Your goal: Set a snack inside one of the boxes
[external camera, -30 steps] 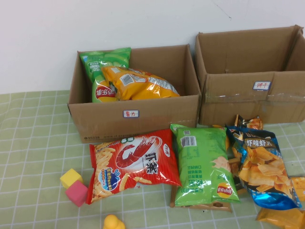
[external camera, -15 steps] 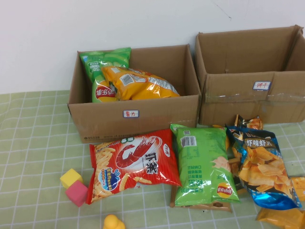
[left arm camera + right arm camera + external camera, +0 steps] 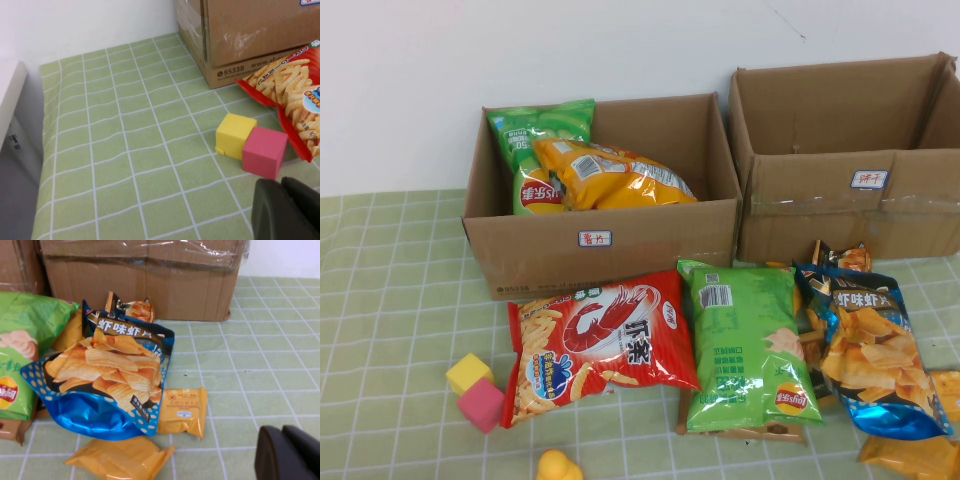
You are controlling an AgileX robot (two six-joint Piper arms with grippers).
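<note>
The red shrimp-stick bag point(image 3: 600, 345) lies flat on the green checked cloth, just in front of the left carton point(image 3: 605, 240). That carton has a plain front with a small white label. It holds a green bag and a yellow bag point(image 3: 610, 175). Neither gripper shows in the high view. In the left wrist view my left gripper point(image 3: 282, 200) is shut and empty above the cloth, near a pink cube, with the red bag's corner point(image 3: 290, 95) beyond. In the right wrist view my right gripper point(image 3: 282, 450) is shut and empty over bare cloth.
The taped carton point(image 3: 850, 200) stands at the back right. A green Lay's bag point(image 3: 745, 345) and a blue chip bag point(image 3: 870, 350) lie in front of it, with orange packets point(image 3: 182, 410) nearby. A yellow cube point(image 3: 469, 373), a pink cube point(image 3: 481, 404) and a yellow toy point(image 3: 558, 467) sit front left.
</note>
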